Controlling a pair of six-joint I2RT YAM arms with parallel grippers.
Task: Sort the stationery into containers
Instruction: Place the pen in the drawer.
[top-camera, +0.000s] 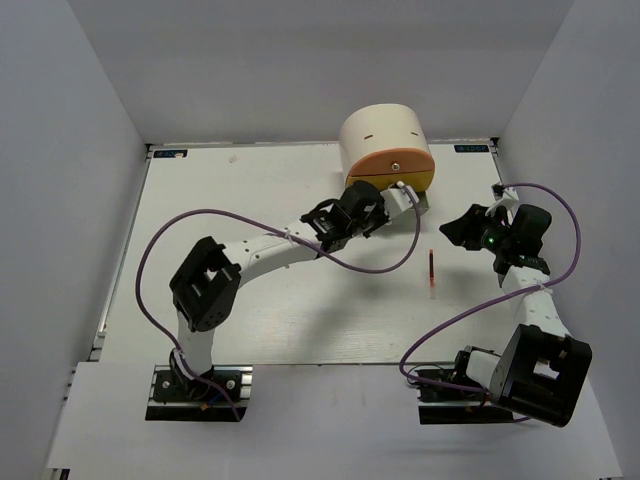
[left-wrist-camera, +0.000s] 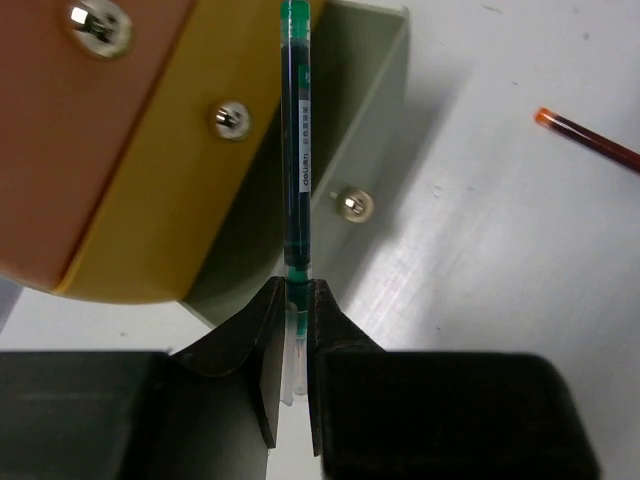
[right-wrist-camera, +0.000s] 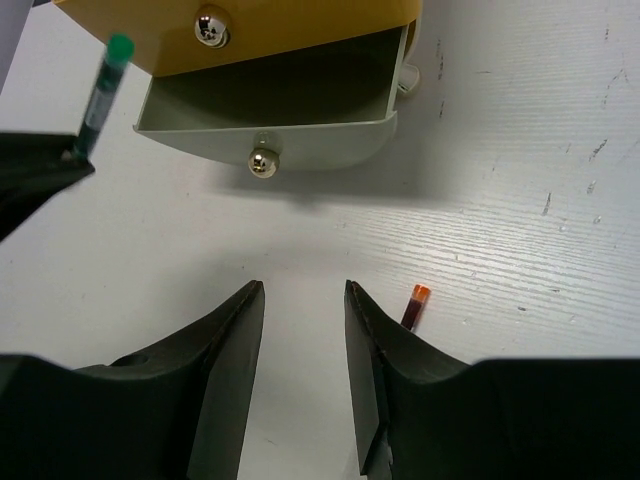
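left arm (top-camera: 260, 250) spanned lower left to centre of the top view. left gripper (left-wrist-camera: 296, 290) was jaws together, clamped on the thin pen (left-wrist-camera: 297, 150), which had a clear barrel, green inside and a green cap end. The pen stuck straight out of the fingertips toward the top of the left wrist frame, crossing the yellow front (left-wrist-camera: 170, 190) where it met the pulled-out pale green drawer (right-wrist-camera: 330, 140).

In the right wrist frame the green cap sat upper left, just left of the drawer's left corner. Couldn't tell if it was over the drawer or beside it.

The desk unit (top-camera: 385, 140) stood at top centre of the table (top-camera: 250, 300). orange front (left-wrist-camera: 70, 130) and yellow front were both shut. The bottom drawer was open, its knob (right-wrist-camera: 262, 163) facing the arms.

red pen (top-camera: 431, 270) lay flat on the table right of centre, apart from the unit, pointing up-down in the top view.

right gripper (right-wrist-camera: 303, 300) was over the table with jaws apart and nothing between them. The red pen's orange end was just right of its right finger.
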